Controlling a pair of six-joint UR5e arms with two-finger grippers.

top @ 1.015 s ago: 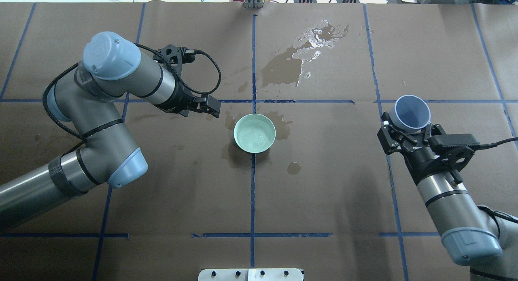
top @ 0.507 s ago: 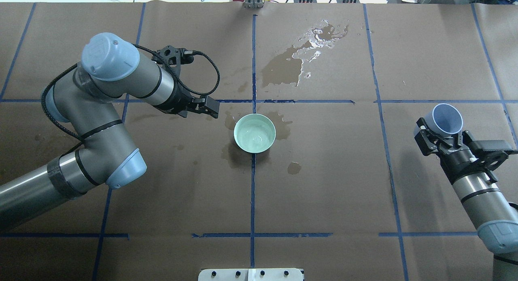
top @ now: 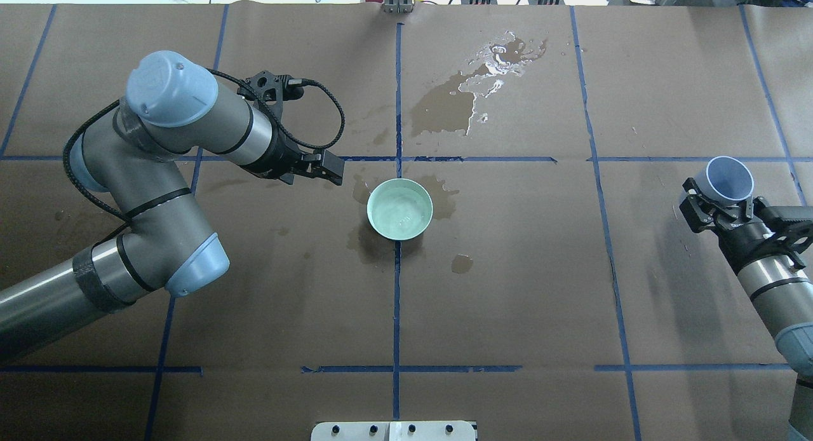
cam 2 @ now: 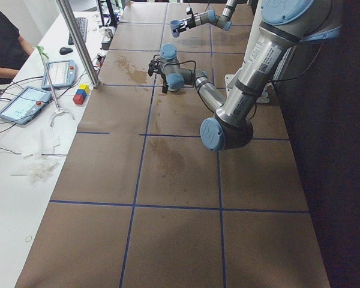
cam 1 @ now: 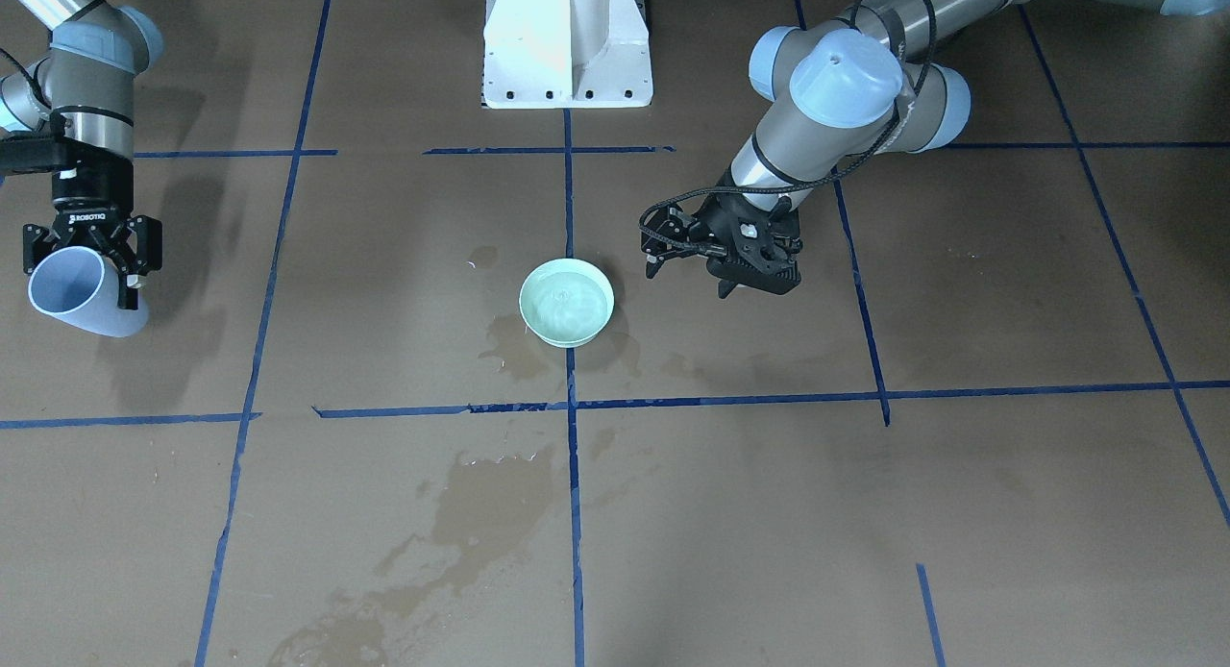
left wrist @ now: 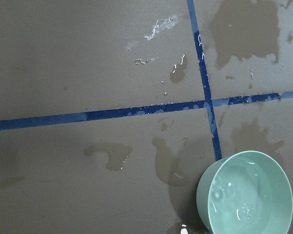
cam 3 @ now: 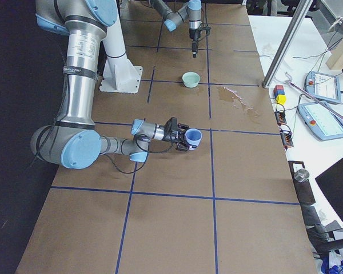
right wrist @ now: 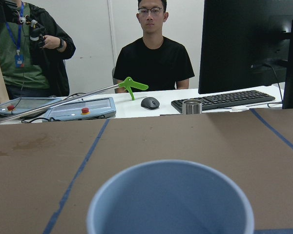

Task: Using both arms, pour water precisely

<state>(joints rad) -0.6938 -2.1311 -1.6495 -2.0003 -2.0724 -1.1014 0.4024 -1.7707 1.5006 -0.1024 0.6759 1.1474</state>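
Water (left wrist: pixel 244 197) lies shallow and glistening in a mint-green bowl (top: pixel 399 209) that stands upright on the brown paper surface (top: pixel 508 301). The bowl is just right of the left fingers (top: pixel 335 168), slightly nearer the robot than they are, and not touching them. Those fingers point toward the bowl and hold nothing. From overhead they read as one dark block, but they are parted.

Beyond the bowl, farther from the robot, a puddle (top: pixel 502 56) shines at the edge of a dark wet stain.

Far to the right, well apart from the bowl, the right fingers (top: pixel 723 204) are clamped on the wall of a pale blue cup (top: pixel 730 177), one on each side. The cup is about upright with its mouth facing up, and whether it holds any liquid cannot be seen.

The liquid can only be handled through its vessel, and it will likely slosh at any jerk. The bowl looks stiff, glazed and probably slick where wet. I judge its rim the place to pinch, one finger inside and one outside, keeping it level. The cup looks light and thin, so a moderate mid-wall squeeze should suit it.
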